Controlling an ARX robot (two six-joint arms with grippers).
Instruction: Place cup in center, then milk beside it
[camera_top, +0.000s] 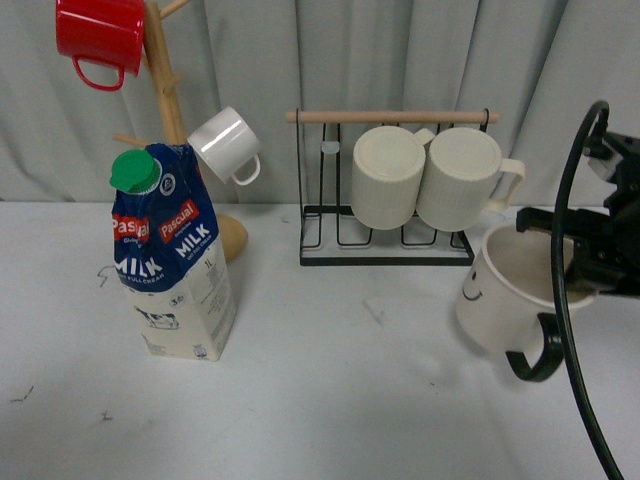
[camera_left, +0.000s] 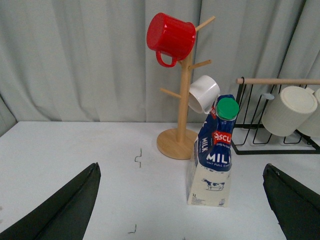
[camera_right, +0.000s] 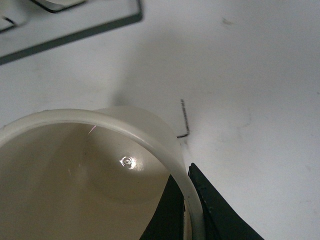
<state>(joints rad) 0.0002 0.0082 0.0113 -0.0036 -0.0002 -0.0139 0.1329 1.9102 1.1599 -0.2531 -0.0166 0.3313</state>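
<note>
The cup, a wide cream mug with a black handle and a smiley mark, hangs tilted above the table at the right. My right gripper is shut on its rim. In the right wrist view the cup's rim runs between one finger inside and one outside, and my right gripper pinches it. The milk, a blue and red carton with a green cap, stands upright at the left. My left gripper is open, well short of the milk, with nothing between its fingers.
A wooden mug tree with a red mug and a small white mug stands behind the milk. A black wire rack at the back holds two ribbed cream mugs. Small pen marks dot the white table.
</note>
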